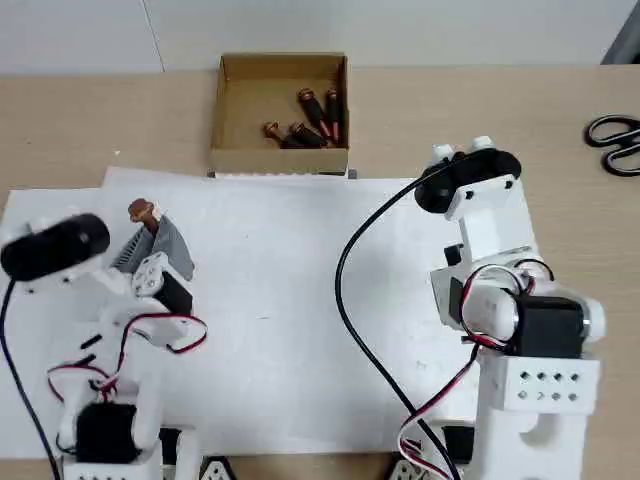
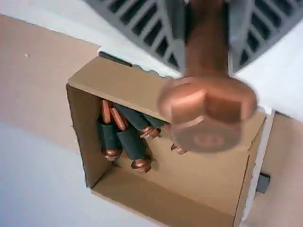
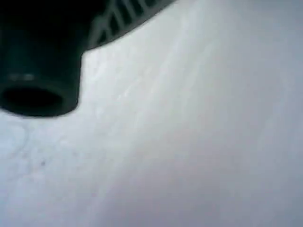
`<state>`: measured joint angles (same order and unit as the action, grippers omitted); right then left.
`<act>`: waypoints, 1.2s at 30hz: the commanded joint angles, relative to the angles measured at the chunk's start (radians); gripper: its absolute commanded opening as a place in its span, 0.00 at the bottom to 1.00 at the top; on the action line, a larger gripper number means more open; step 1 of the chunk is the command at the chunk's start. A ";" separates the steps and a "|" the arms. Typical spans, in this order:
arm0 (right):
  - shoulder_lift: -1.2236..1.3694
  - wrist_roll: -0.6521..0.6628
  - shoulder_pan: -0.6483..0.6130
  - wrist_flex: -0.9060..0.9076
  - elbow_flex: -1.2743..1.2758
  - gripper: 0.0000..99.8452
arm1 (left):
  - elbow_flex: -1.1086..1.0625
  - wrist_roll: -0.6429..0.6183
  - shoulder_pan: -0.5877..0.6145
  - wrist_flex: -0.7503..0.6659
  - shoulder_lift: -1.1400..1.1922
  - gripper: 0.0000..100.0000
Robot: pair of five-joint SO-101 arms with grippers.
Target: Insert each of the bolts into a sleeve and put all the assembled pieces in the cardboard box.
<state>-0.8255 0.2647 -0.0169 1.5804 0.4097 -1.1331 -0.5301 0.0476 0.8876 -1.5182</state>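
Note:
My left gripper [image 1: 150, 226] hangs over the left side of the white sheet, shut on a copper bolt [image 1: 143, 211] whose head sticks out past the grey fingers. In the left wrist view the bolt [image 2: 208, 113] points toward the cardboard box [image 2: 118, 87], with my gripper [image 2: 208, 28] clamped on its shank. The box [image 1: 215, 110] stands at the back centre and holds several bolt-and-sleeve pieces [image 1: 310, 125]. My right gripper [image 3: 47, 23] holds a black sleeve [image 3: 38, 75], open end outward, just above the white sheet. One grey finger [image 3: 125, 19] shows beside it.
A white paper sheet [image 1: 300, 300] covers the middle of the table. Black scissors [image 1: 615, 140] lie at the far right edge. A black cable [image 1: 345, 280] loops across the sheet beside the right arm [image 1: 500, 290].

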 commanded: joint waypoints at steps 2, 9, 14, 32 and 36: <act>-0.031 0.011 -0.008 -0.079 0.044 0.00 | -0.082 0.009 -0.009 -0.041 -0.129 0.01; -0.260 0.002 -0.010 -0.214 0.233 0.00 | -0.156 0.069 -0.011 -0.041 -0.233 0.01; -0.492 -0.066 -0.016 -0.410 0.497 0.00 | -0.209 0.069 -0.011 -0.043 -0.252 0.01; -0.983 -0.149 -0.394 -0.862 1.129 0.00 | -0.320 -0.023 -0.055 -0.267 -0.252 0.01; -0.989 -0.137 -0.456 -0.963 1.203 0.00 | -0.318 -0.069 -0.115 -0.345 -0.252 0.01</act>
<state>-1.7952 0.1266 -0.4327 0.7012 1.5973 -1.4599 -0.5762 -0.0322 0.6191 -1.7576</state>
